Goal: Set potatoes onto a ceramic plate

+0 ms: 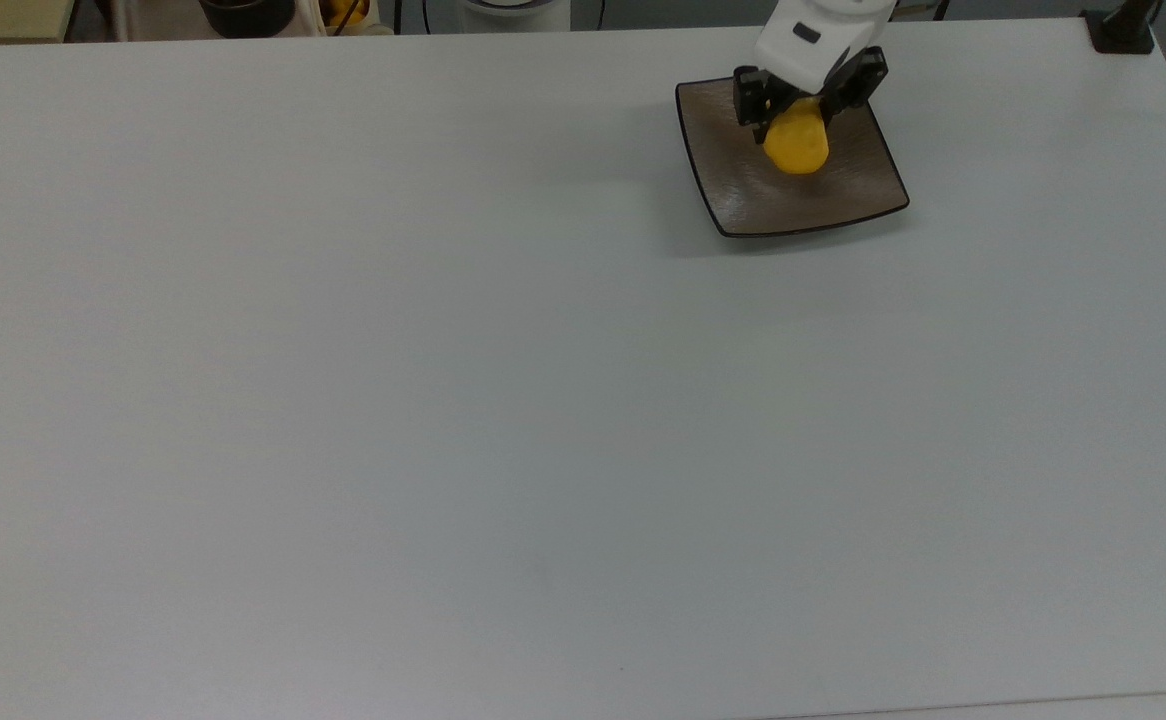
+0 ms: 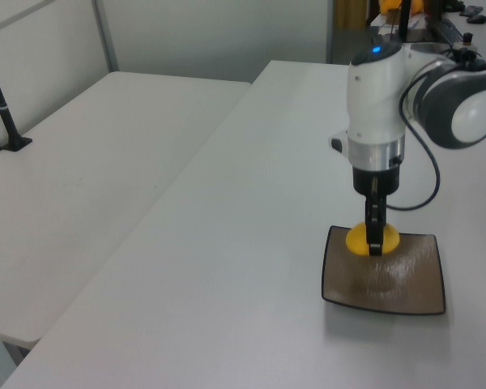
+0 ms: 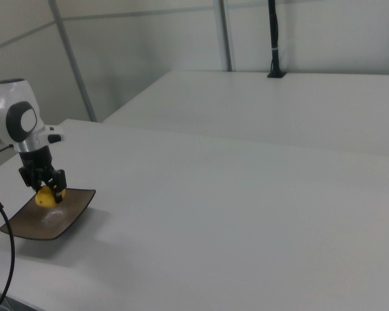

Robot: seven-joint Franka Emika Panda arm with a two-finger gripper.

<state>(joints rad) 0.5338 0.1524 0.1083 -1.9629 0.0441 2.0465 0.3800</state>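
Left view: potato (image 2: 371, 239) above ceramic plate (image 2: 385, 287)

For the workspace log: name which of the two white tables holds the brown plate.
The table on the left view's right: it bears the ceramic plate, with the gripper holding the potato over it. The other table has a black post.
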